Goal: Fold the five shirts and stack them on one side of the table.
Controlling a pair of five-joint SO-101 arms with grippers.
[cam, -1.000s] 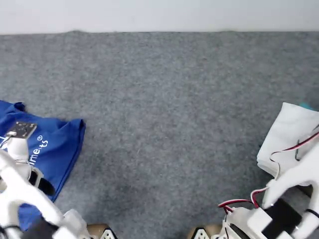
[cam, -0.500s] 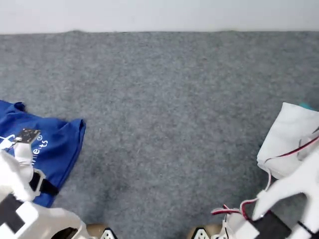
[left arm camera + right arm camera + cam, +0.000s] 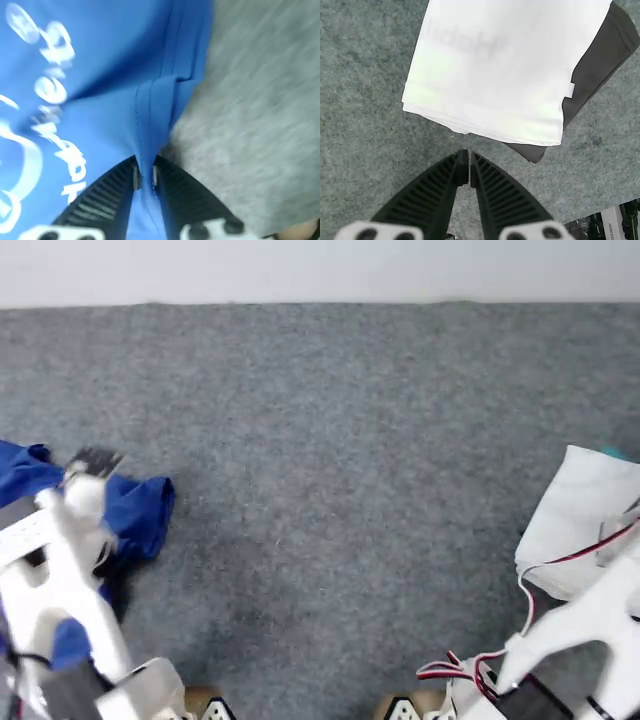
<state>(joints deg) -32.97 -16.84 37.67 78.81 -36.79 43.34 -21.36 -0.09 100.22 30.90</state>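
Note:
A blue shirt [image 3: 135, 510] with white print lies bunched at the table's left edge. My left gripper [image 3: 144, 178] is shut on a fold of the blue shirt [image 3: 125, 85] near its hem, with cloth pinched between the black fingers. In the high view the left arm [image 3: 70, 550] stands over that shirt. At the right edge lies a folded white shirt [image 3: 580, 520] on top of a dark one. My right gripper [image 3: 469, 170] hangs shut and empty just short of the white shirt [image 3: 505, 65], under which the dark shirt [image 3: 600, 65] sticks out.
Grey felt [image 3: 340, 440] covers the table, with a wide bare stretch in the middle. A white wall [image 3: 320, 270] runs along the far edge. Red and white cables [image 3: 540, 580] trail from the right arm [image 3: 580, 630].
The left arm has moved a little forward and its gripper has shut on the blue shirt's edge, so the cloth bunches. The right arm has shifted slightly.

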